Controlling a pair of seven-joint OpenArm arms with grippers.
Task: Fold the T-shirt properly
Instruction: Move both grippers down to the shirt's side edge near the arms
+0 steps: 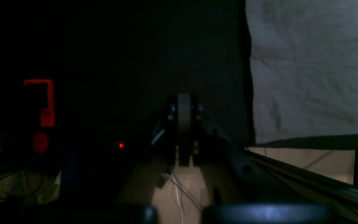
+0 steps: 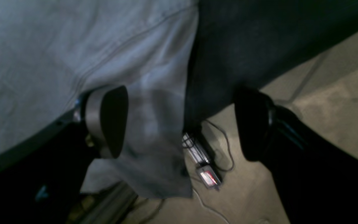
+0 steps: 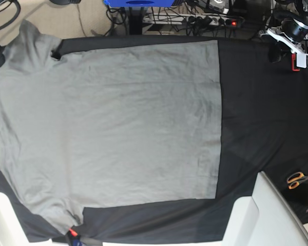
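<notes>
The grey T-shirt (image 3: 108,123) lies spread flat on the black table cloth (image 3: 256,113), with its straight hem toward the right of the base view. In the right wrist view one sleeve (image 2: 157,149) hangs over the table edge. My right gripper (image 2: 180,124) is open around that sleeve: one finger (image 2: 107,121) lies over the grey cloth and the other (image 2: 253,124) is off the table edge, above the floor. My left gripper (image 1: 184,124) is shut on nothing. It hovers over bare black cloth, a little aside from the shirt's hem (image 1: 252,93).
Orange-handled scissors (image 3: 299,179) lie at the table's right edge. A red bracket (image 3: 296,64) stands at the far right corner. White arm links rise at the lower right (image 3: 272,215) and lower left (image 3: 2,215). A power strip (image 2: 205,169) and cables lie on the floor.
</notes>
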